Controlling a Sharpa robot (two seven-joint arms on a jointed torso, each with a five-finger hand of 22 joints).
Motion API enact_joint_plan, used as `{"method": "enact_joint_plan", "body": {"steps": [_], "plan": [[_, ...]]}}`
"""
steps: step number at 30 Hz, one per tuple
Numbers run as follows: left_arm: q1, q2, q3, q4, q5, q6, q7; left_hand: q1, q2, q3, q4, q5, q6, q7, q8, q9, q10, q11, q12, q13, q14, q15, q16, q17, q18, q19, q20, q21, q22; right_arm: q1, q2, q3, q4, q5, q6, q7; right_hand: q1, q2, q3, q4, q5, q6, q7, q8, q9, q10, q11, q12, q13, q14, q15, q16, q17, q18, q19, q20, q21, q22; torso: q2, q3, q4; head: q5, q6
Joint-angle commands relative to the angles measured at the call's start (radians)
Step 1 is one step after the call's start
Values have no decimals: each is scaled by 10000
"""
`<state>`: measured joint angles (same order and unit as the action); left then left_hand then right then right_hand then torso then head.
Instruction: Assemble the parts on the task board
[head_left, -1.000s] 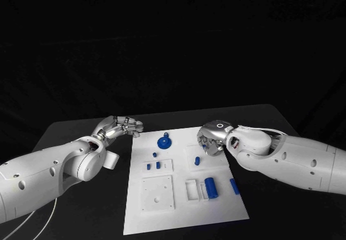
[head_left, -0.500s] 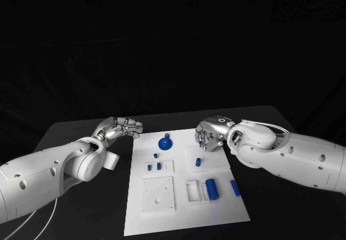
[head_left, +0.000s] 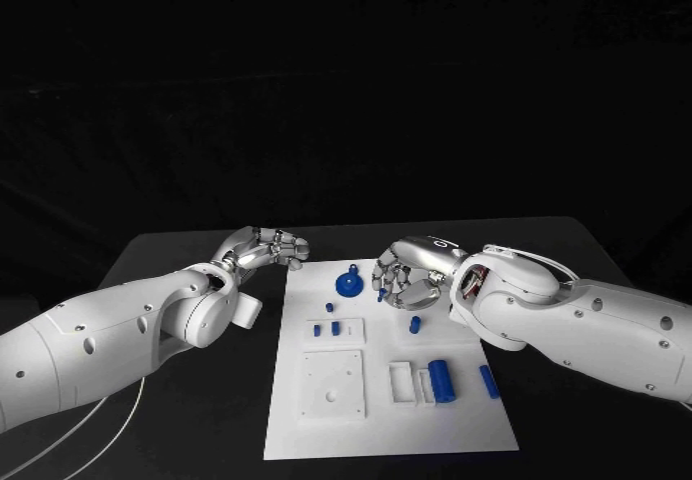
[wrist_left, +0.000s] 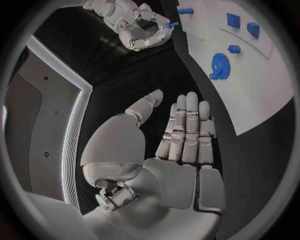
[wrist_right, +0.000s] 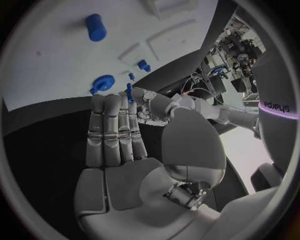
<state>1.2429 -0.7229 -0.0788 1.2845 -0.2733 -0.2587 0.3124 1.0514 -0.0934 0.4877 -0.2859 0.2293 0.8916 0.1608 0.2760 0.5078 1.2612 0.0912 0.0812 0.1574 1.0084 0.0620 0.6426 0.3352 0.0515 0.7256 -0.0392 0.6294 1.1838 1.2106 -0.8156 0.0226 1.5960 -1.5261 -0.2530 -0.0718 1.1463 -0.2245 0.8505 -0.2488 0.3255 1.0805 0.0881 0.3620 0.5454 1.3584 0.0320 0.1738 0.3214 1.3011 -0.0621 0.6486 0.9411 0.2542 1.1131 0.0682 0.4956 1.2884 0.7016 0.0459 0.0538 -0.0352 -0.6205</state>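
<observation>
Right hand (head_left: 407, 277) pinches small blue peg (wrist_right: 129, 92) at fingertips, raised above task board (head_left: 387, 420) just beside blue gear (head_left: 348, 284); pinch likely leaves peg end free for insertion. Left hand (head_left: 268, 248) empty, fingers straight and loose, parked off board's left edge near gear, clear of your work zone. Blue cylinder (head_left: 441, 380) lies in holder at board's near right, well apart from gear.
</observation>
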Motion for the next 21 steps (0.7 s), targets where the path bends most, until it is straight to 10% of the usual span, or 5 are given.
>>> {"method": "enact_joint_plan", "body": {"steps": [1,11,21], "plan": [[6,46,6,-12,82,53,76,9,73,-15,-14,45,-79,-24,51,-12,21,67,-42,-14,62,33,-58,11,-104,-22,51,-64,10,-70,133,3,136,161,-337,387,41,156,-80,-17,79,-43,16,42,26,19,21,-34,-1,-29,-57,-59,17,76,35,-13,31,10,5,-11,-3,288,-64],[7,182,6,-226,105,-43,98,17,87,-12,-12,49,-74,-26,56,-11,30,64,-42,-14,69,31,-70,34,-104,-21,51,-70,16,-520,640,-66,180,-1361,-366,358,31,176,-125,-70,109,-44,15,36,55,26,19,-46,16,-21,-58,-74,32,76,37,-15,34,13,-14,-14,-16,965,-276],[9,174,6,-251,169,-110,116,23,92,-11,-13,51,-70,-28,60,-11,36,62,-43,-13,74,30,-78,50,-104,-20,50,-74,21,-1021,903,-229,210,-1956,-428,347,44,173,-136,-100,97,-35,10,36,71,37,15,-49,26,-11,-61,-77,42,76,45,-20,41,17,3,3,-25,1209,-431]]}}
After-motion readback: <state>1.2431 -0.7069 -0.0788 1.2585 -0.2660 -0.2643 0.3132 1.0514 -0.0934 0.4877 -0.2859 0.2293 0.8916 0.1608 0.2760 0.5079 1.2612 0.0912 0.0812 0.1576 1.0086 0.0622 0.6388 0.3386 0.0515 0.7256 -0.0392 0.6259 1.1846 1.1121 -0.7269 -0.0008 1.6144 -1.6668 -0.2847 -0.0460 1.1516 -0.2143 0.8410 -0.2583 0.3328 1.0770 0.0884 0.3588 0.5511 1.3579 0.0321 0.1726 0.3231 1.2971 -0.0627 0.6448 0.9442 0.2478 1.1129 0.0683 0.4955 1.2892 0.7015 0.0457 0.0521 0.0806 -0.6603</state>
